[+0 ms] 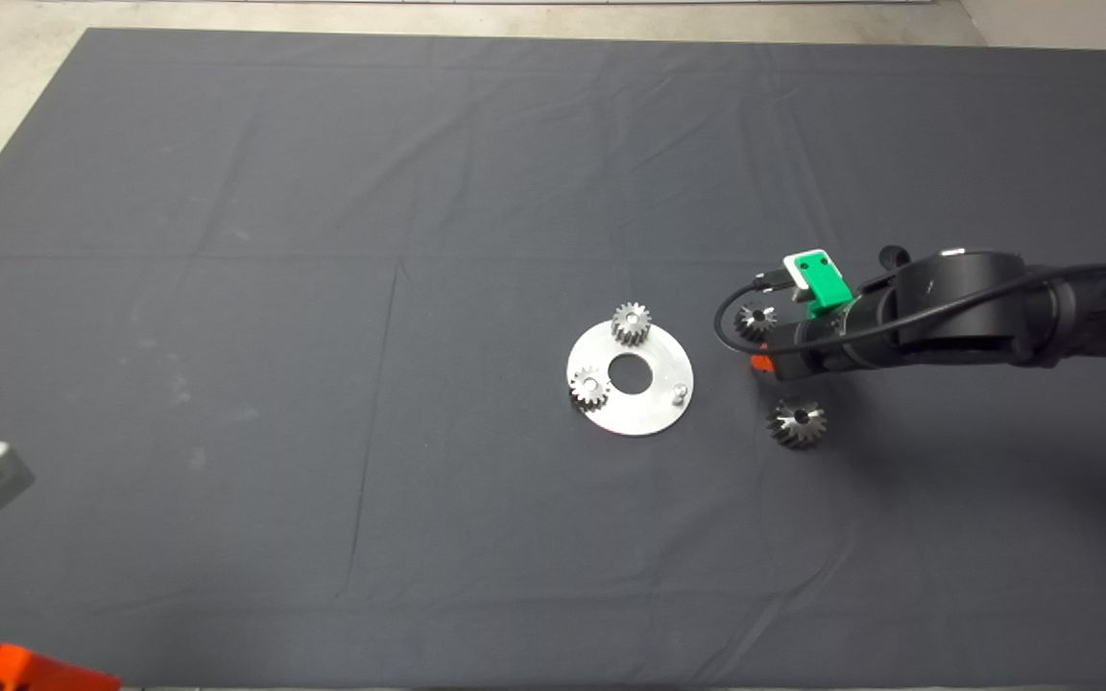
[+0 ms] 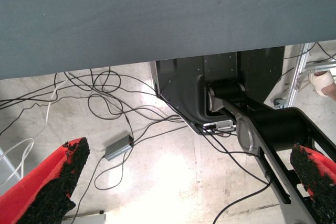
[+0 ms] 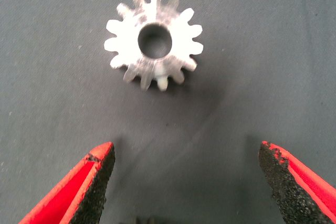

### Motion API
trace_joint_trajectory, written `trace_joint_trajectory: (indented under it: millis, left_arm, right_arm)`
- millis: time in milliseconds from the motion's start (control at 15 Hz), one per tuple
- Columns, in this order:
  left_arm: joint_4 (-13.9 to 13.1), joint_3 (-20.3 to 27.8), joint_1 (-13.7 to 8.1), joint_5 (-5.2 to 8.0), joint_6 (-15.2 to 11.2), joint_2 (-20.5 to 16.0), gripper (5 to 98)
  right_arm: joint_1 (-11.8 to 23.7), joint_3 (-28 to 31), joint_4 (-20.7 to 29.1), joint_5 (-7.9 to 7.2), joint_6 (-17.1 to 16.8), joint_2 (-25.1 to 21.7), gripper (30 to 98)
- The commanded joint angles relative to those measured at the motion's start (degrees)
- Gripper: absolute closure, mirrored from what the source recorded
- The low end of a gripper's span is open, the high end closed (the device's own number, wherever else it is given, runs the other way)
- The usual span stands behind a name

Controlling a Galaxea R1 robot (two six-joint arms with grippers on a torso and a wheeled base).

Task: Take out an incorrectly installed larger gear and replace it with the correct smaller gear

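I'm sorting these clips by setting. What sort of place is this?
Likely a robotics lab test bench: a dark mat laid for a gear-fitting exercise, a round metal plate with loose gears, and cables trailing over a bare floor.

This looks like a robotics lab or test workshop. A dark mat [image 1: 323, 192] covers the table as a plain working surface, and beyond its far edge lies bare concrete floor [image 1: 15, 58]. Beneath the mat's edge, loose black and white cables [image 2: 105, 98] sprawl over that floor around a small grey box [image 2: 118, 147], beside the robot's black base [image 2: 210, 87] and an aluminium frame [image 2: 294, 77].
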Motion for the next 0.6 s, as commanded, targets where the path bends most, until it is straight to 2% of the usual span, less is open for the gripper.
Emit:
trace_joint_trajectory:
  millis: [0,267,333,467,533]
  left_arm:
    - [-0.98,0.68,0.03,0.33,0.16,0.04,5.3]
    - [-0.98,0.68,0.03,0.33,0.16,0.04,5.3]
    - [-0.98,0.68,0.04,0.33,0.16,0.04,5.3]
    - [-0.98,0.68,0.05,0.39,0.09,0.04,5.3]
    - [-0.98,0.68,0.08,0.33,0.16,0.04,5.3]
  right_arm:
    - [1.46,-2.77,0.24,-0.83,-0.18,0.44,54.1]
    - [1.55,-6.76,0.24,-0.04,-0.44,2.54,45.9]
    - [1.84,-6.77,0.15,0.43,-0.44,2.63,45.9]
    - [2.40,-6.77,0.15,4.05,-0.53,2.63,45.9]
    - [2.82,-6.66,0.24,4.99,-0.44,2.63,45.9]
